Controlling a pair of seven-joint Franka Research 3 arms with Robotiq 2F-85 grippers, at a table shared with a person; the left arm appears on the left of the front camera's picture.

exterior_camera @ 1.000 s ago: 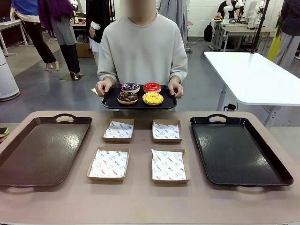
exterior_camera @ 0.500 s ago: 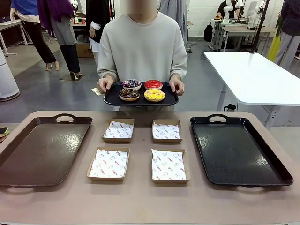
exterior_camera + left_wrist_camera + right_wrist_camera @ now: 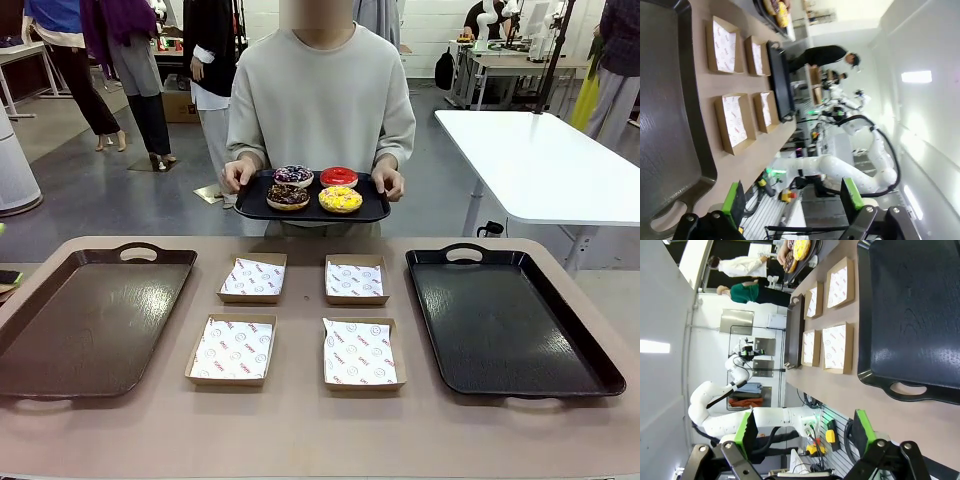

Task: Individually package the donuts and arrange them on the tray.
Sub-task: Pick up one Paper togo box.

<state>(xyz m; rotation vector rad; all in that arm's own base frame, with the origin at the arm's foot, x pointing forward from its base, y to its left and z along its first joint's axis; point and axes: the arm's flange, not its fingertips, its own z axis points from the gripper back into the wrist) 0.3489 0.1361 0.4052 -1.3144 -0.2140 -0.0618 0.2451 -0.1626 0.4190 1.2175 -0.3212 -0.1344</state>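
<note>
Spread and empty hang the left gripper [image 3: 792, 196] and right gripper [image 3: 805, 433]. Past four lined boxes [image 3: 232, 350], beyond the table [image 3: 300, 430], a person [image 3: 320, 100] holds a small tray [image 3: 372, 212] carrying the donuts [image 3: 313, 188]; both wrist views crop them at the top edge.

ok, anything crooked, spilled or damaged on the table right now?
Nothing stands out. The four boxes sit in a tidy two-by-two grid between the brown tray and the black tray, paper liners in, nothing spilled. The four donuts are intact on the small tray the person holds beyond the far edge.
</note>
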